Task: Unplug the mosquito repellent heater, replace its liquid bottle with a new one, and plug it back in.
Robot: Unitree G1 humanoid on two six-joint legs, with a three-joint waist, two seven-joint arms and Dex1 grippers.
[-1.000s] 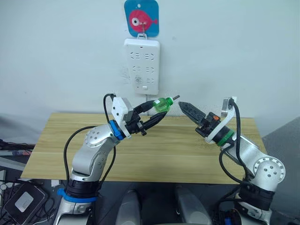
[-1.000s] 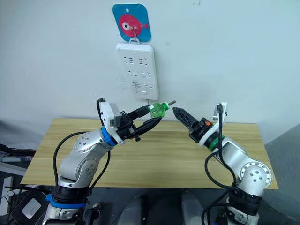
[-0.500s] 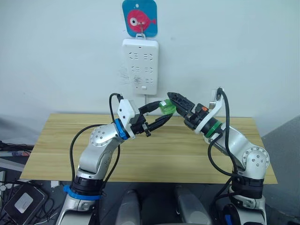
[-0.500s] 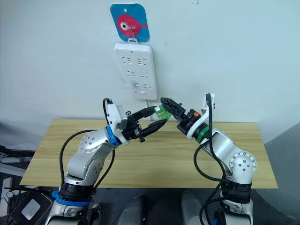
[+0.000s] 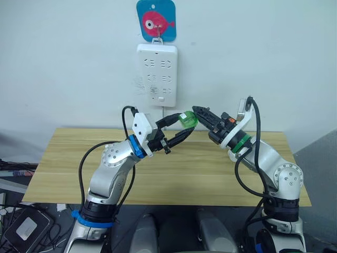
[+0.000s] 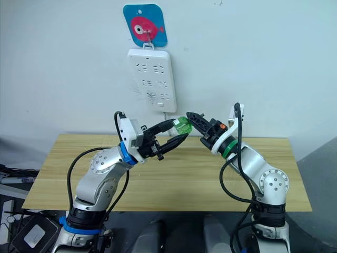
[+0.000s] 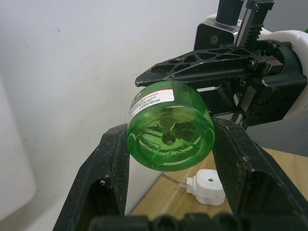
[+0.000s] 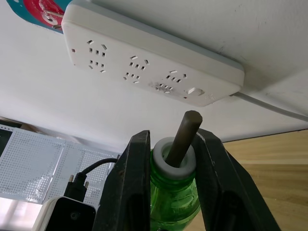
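Bottle (image 7: 169,125): green, see-through, liquid refill with a white collar and a dark wick standing out of its neck; held in mid-air above the far edge of the tabletop (image 5: 210,174), below the power strip. Left pincer (image 5: 181,128): two black fingers clamped on the base end of the bottle, one on each side. Right pincer (image 8: 171,175): fingers closed against the neck end of the same bottle, either side of the white collar, so both pincers hold it at once. Heater (image 7: 208,186): small white unit lying on the tabletop beyond the bottle, near the wall, not plugged in. Power strip (image 5: 157,74): long, white, hung upright on the wall. Fish sign (image 5: 157,20): blue with a red fish, just above the strip.
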